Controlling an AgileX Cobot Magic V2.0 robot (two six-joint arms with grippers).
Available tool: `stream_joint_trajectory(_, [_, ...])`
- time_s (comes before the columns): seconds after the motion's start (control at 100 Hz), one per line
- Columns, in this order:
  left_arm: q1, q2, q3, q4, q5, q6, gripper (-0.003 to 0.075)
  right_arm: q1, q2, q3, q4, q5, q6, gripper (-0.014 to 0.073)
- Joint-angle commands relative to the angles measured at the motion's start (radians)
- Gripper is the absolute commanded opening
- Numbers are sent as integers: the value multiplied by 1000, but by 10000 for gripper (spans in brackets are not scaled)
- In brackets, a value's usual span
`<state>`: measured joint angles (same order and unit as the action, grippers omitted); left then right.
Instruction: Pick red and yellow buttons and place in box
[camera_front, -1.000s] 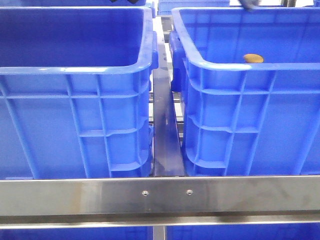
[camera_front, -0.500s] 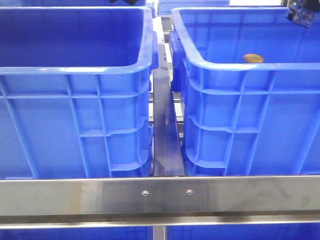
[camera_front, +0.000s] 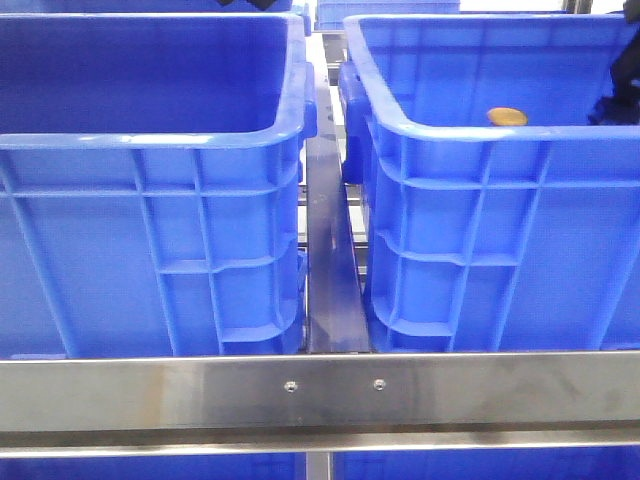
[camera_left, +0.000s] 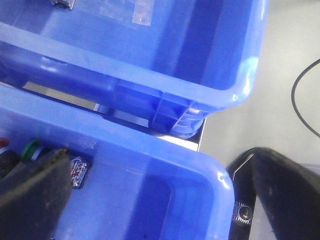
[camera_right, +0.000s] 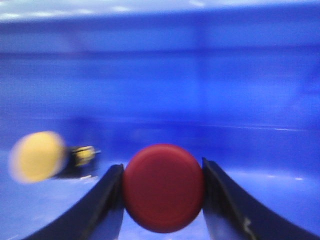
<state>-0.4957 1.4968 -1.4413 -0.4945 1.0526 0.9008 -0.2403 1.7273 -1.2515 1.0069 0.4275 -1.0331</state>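
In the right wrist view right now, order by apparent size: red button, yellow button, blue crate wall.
1. blue crate wall, filling the frame
2. red button, nearest the camera, so enlarged
3. yellow button, blurred and farther; true size versus red is unsure

This looks like a workshop or factory sorting station. Two big blue crates (camera_front: 150, 190) (camera_front: 500, 200) stand side by side on a steel frame, its rail (camera_front: 320, 390) at 6 o'clock. A black cable (camera_left: 302, 100) lies on a pale surface, probably the floor.
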Motion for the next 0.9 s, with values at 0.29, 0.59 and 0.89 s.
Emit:
stream_joint_trajectory(0.29, [-6, -43, -32, -40, -37, -1, 689, 18, 50, -74, 34, -112, 0, 192])
stream_joint_trajectory(0.59, [-6, -43, -32, -40, -37, -1, 689, 27, 75, -74, 36, -131, 0, 209])
stream_joint_trajectory(0.89, [-6, -43, -32, -40, -37, -1, 689, 27, 76, -74, 101, -130, 0, 549])
